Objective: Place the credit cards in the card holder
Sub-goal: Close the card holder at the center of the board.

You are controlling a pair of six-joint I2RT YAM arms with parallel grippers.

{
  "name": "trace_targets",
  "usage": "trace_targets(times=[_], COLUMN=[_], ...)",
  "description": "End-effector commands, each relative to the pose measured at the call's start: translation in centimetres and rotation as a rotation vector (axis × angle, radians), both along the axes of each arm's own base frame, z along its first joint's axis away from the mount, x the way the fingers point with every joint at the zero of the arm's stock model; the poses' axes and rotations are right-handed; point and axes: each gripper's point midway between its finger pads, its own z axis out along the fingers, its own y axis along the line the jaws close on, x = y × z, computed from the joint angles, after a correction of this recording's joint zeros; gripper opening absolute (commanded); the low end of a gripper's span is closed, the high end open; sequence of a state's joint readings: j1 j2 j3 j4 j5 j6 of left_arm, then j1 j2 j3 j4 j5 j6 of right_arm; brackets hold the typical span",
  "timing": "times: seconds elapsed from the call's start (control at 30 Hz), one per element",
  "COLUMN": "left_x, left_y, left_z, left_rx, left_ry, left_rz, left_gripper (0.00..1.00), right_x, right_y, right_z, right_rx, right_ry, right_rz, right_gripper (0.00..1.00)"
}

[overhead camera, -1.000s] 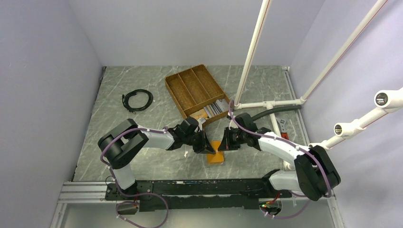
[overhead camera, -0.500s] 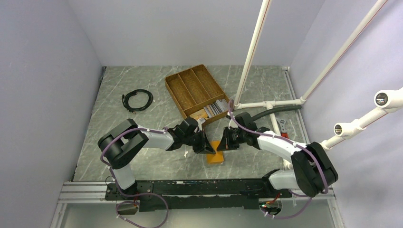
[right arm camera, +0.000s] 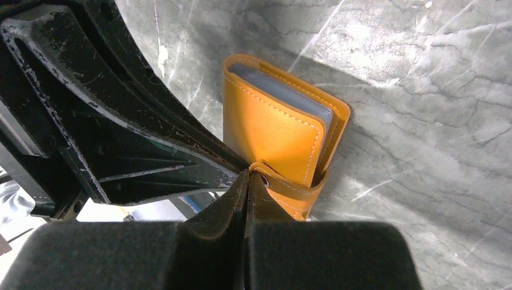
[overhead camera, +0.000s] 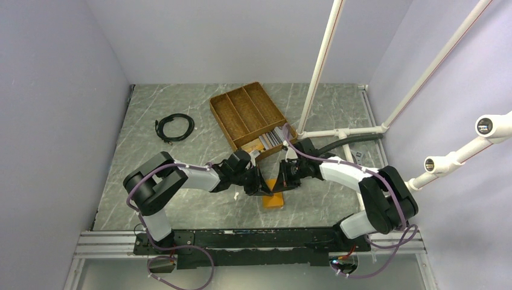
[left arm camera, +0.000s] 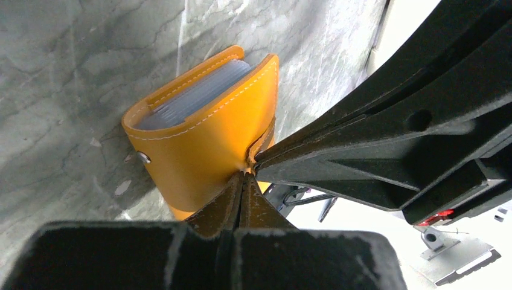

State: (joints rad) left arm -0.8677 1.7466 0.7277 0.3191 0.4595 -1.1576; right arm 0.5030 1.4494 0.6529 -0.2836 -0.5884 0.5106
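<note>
Fingertips of the left gripper (left arm camera: 244, 176) pinch one leather edge of the card holder (left arm camera: 202, 136), and the right gripper (right arm camera: 249, 174) pinches its snap strap. I'd pull the two apart gently and evenly to open the pockets. The holder is orange-tan with white stitching and grey sleeves. It sits half-folded on the table (overhead camera: 205, 211) between the arms. Credit cards (overhead camera: 272, 138) lie in the tray (overhead camera: 221, 122).

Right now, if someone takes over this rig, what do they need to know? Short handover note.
Left gripper: shut on the card holder, pinching its lower edge.
Right gripper: shut on the holder's strap, tip to tip with the left.
Holder: between the two grippers, partly open, pale sleeves showing.
Credit cards: stacked in the near compartment of the wicker tray.
Done: holder gripped from both sides. Cannot tell whether any card is inside it.
Left: spread the holder, fetch cards from the tray, slide them in.
</note>
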Motion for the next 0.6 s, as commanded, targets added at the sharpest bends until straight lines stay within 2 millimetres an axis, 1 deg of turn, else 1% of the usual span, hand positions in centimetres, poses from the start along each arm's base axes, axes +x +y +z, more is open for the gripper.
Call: trace_targets(times=[0.0,0.07,0.17,0.23,0.27,0.3,0.33,0.4,0.47,0.5,0.57], left_x=[-0.7,-0.8,-0.8,-0.6,-0.4,-0.2,0.0,0.4,0.7,0.7,0.9], left_y=[1.8,1.9,1.9,1.7,1.9,2.2,2.5,3.6,5.0,5.6,6.6], left_z=[-2.8,-2.6,-1.8,-0.1,0.7,1.7,2.8,4.5,5.8,6.2,6.6], left_rx=[0.112,0.107,0.094,0.072,0.078,0.083,0.089,0.111,0.135,0.14,0.147], left_ry=[0.011,0.008,-0.012,-0.048,-0.072,-0.099,-0.135,-0.192,-0.231,-0.239,-0.229], left_rz=[0.032,0.032,0.021,0.003,-0.004,-0.005,-0.004,0.007,0.02,0.021,0.018], left_gripper=[0.0,0.0,0.0,0.0,0.03,0.1,0.17,0.36,0.51,0.56,0.61], right_x=[-1.6,-2.1,-2.4,-2.1,-1.7,-1.2,-0.6,0.8,2.3,3.1,3.7], right_y=[-3.4,-4.2,-4.5,-4.3,-3.8,-3.0,-2.0,-0.6,-0.1,0.2,-0.1], right_z=[-5.8,-7.0,-8.2,-8.2,-7.7,-6.8,-5.4,-2.0,1.3,3.3,5.5], right_rx=[-0.256,-0.297,-0.306,-0.288,-0.262,-0.214,-0.158,-0.097,-0.1,-0.095,-0.1], right_ry=[0.069,0.098,0.136,0.14,0.124,0.1,0.062,-0.051,-0.175,-0.23,-0.287], right_rz=[-0.037,-0.064,-0.104,-0.121,-0.11,-0.086,-0.057,-0.013,0.012,0.02,0.023], right_gripper=[0.0,0.0,0.0,0.0,0.0,0.0,0.02,0.2,0.41,0.46,0.54])
